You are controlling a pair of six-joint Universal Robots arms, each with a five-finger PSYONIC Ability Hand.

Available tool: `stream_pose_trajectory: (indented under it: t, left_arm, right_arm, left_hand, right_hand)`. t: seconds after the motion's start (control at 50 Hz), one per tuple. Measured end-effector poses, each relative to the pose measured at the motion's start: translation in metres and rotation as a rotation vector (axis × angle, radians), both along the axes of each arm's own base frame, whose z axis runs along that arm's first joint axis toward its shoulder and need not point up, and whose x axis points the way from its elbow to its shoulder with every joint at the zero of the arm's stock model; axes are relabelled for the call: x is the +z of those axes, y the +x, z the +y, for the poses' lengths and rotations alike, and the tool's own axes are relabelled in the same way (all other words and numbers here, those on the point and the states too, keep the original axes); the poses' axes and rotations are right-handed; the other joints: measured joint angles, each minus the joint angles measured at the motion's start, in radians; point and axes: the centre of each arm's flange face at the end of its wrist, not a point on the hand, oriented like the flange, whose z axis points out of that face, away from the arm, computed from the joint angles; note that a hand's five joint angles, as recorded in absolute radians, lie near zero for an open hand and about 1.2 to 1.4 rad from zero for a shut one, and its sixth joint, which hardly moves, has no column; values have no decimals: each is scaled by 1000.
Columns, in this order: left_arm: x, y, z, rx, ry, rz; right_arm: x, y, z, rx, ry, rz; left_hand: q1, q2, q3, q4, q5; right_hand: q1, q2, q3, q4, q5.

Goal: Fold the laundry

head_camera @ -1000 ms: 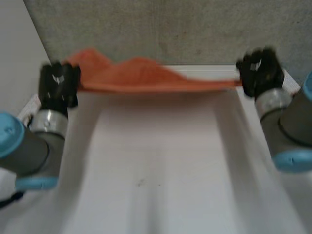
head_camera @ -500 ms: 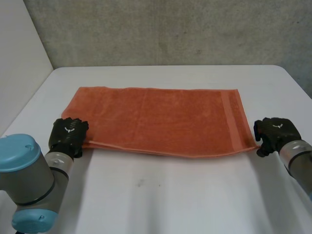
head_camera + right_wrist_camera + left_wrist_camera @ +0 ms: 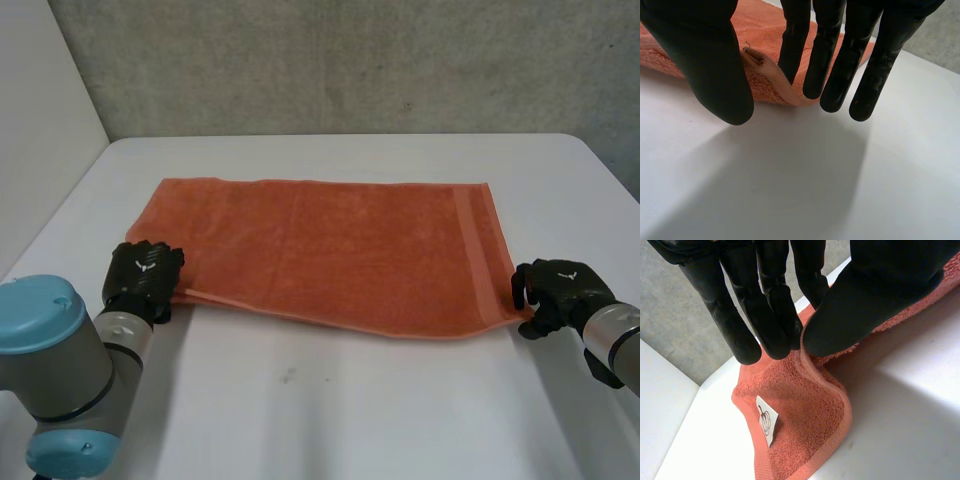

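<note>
Orange terry towel (image 3: 330,255) lies spread out in a single layer on the white table (image 3: 350,420), its long edges running across the table. At the near left corner the left hand (image 3: 143,275) pinches the cloth between thumb and fingers. That corner stands up off the table in a small hump, with a small white label (image 3: 765,421) showing just beyond the fingertips. At the near right corner the right hand (image 3: 560,290) is spread, thumb and straight fingers apart, and the corner lies loose between them, unclamped. The step in hand seems to be laying the towel out flat, before any fold. To do it well, the left hand should part thumb and fingers before lifting, so the corner drops flat rather than dragging. Both hands should then draw straight outward, leaving the edges straight.
</note>
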Motion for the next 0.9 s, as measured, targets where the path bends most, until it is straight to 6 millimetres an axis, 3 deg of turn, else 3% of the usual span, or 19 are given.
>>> stream_pose_trajectory:
  t: [0.18, 0.2, 0.34, 0.42, 0.54, 0.56, 0.58, 0.68, 0.9]
  left_arm:
    - [0, -1, -2, -4, -3, 2]
    - [0, -1, -3, -6, -4, 2]
    - [-6, -2, -10, -4, 2, -4]
    - [-10, -1, -17, 3, 10, -9]
    - [-14, 1, -22, 13, 24, -16]
    - [-17, 34, -34, 91, 115, -13]
    - [-16, 33, -31, 88, 121, -10]
    - [-11, 31, -23, 90, 148, 34]
    - [-5, 21, -15, 125, 238, 259]
  right_arm:
    - [-1, 2, 0, 13, -31, 8]
    - [-2, 3, 1, 23, -38, 9]
    - [-1, 7, 2, 46, -48, 1]
    - [1, 9, 1, 46, -54, -8]
    - [3, 8, -3, 36, -64, -12]
    - [19, -14, -16, -40, -119, -7]
    - [20, -14, -15, -41, -119, -7]
    - [20, -14, -15, -41, -121, -7]
    - [19, -15, -16, -44, -117, -8]
  left_hand:
    - [0, 0, 0, 0, 0]
    - [0, 0, 0, 0, 0]
    - [-1, -2, -2, -2, 0]
    - [-299, -300, -289, -289, -290]
    - [-488, -498, -496, -498, -490]
    - [-335, -336, -335, -335, -330]
    - [-506, -497, -495, -489, -492]
    - [-667, -682, -679, -682, -680]
    - [-649, -663, -662, -660, -661]
  right_hand:
    - [21, 27, 34, 29, 14]
    - [198, 241, 247, 234, 213]
    - [227, 305, 315, 316, 292]
    - [227, 305, 315, 317, 296]
    - [227, 305, 315, 317, 297]
    - [227, 305, 316, 317, 297]
    - [227, 305, 316, 317, 297]
    - [227, 305, 316, 317, 297]
    - [227, 305, 316, 317, 297]
